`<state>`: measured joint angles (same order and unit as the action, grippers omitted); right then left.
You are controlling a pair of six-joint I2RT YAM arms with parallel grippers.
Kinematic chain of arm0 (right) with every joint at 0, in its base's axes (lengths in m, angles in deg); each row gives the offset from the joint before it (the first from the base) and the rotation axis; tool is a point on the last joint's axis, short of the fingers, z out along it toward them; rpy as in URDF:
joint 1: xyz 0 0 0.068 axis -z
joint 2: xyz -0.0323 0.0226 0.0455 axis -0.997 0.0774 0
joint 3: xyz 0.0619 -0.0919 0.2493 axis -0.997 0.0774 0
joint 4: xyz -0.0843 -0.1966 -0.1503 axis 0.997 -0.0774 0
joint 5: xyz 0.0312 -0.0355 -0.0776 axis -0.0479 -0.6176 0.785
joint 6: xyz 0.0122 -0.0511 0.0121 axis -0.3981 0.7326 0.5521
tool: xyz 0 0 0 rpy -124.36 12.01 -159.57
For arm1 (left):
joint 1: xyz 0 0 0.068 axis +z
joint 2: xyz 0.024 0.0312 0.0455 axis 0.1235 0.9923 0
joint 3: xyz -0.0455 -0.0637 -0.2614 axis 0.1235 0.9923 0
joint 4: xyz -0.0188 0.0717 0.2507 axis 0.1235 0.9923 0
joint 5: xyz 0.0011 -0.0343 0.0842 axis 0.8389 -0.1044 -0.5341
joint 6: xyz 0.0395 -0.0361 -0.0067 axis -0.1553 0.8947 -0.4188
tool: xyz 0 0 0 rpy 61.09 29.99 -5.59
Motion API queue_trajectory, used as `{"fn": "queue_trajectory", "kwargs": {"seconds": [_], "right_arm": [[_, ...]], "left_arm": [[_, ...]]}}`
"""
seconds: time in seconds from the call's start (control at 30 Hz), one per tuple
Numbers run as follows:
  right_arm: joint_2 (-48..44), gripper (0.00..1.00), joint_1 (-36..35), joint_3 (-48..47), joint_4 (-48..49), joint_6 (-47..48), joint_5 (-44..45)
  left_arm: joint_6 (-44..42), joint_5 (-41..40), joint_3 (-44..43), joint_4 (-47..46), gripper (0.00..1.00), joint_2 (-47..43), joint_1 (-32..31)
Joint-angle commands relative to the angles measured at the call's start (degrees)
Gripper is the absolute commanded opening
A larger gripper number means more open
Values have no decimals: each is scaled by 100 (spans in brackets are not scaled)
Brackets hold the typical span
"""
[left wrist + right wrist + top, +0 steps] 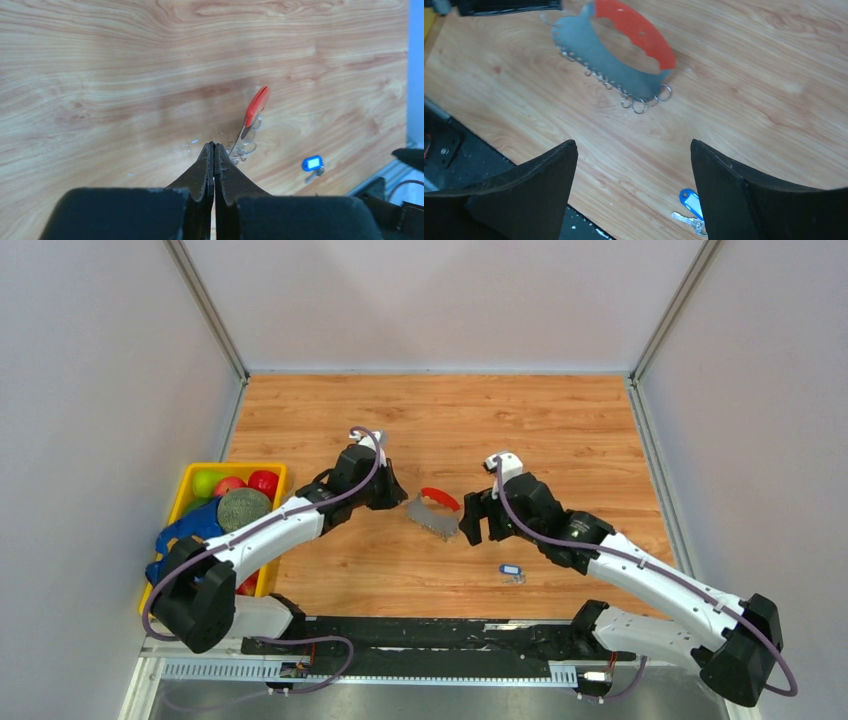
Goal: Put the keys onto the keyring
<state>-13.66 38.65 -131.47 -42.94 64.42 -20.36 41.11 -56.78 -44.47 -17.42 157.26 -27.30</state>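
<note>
- top external view: the keyring, a red loop joined to a grey jagged plate, is held up off the table between the two grippers, where either arm can reach it.
- left gripper: fingers pressed together at the keyring's left end. in the left wrist view the plate shows only as a thin edge running to just beside the tips, so it appears tilted, not flat. the tips hold it up off the table; the likely purpose is to steady it.
- right gripper: jaws spread wide and empty, just beside the keyring's right end.
- keys: lying on the table with their blue tag, nearer the arm bases and apart from the keyring; not yet threaded, so probably left for the free right gripper.
- small rings along the plate's edge: likely threading points.
- writing: the tag's pale window shows no readable text; no brand marks visible.
</note>
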Motion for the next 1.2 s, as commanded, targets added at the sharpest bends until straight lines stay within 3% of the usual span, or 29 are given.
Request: {"fn": "queue_trajectory", "kwargs": {"seconds": [0.0,0.37,0.53,0.9,1.17], "right_arm": [[-205,84,-695,-418,342,618,397],[-133,76,-2363,-363,1258,1677,1675],[113,65,-2965,-306,1807,2531,2471],[-278,55,-3416,315,3039,4129,2627],[27,52,-3631,240,3305,5091,2455]], "left_arm": [[493,556,-304,17,0,-401,27],[1288,938,-500,653,0,-1429,29],[1763,1225,-532,872,0,-1633,29],[2274,1335,-920,1882,0,-1772,28],[2594,1771,-1190,2417,0,-1518,29]]}}
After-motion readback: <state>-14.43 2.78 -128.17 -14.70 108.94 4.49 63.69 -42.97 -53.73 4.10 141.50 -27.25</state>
